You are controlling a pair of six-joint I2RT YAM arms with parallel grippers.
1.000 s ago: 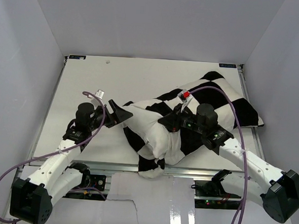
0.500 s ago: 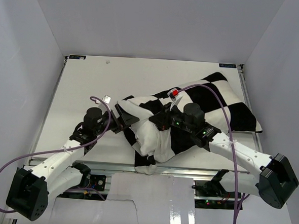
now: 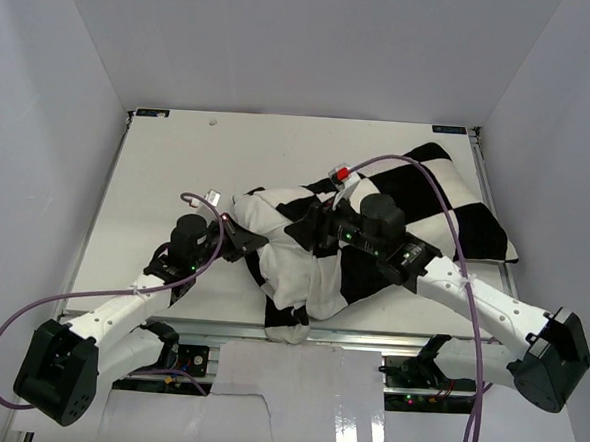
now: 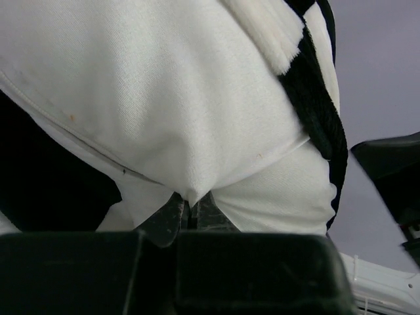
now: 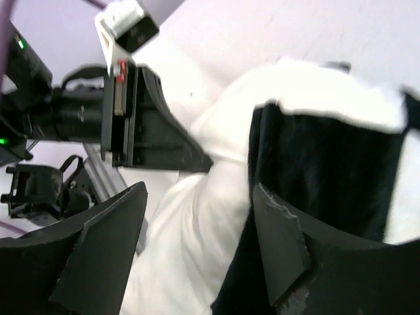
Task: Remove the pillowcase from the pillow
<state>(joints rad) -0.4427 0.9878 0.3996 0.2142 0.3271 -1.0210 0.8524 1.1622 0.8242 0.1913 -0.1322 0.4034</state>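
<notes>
Rumpled checkered pillowcase, plump white pillow

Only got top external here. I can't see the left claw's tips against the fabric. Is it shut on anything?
Observer: Yes. The left wrist view shows the left claw shut, pinching a peak of the smooth white pillow. None of the checkered cover is in the pinch.
Operator: And the right claw, does it have the cover?
Observer: No. In the right wrist view the right claw is open. Its fingers stand apart over the white pillow and the black edge of the pillowcase, gripping nothing.
</notes>
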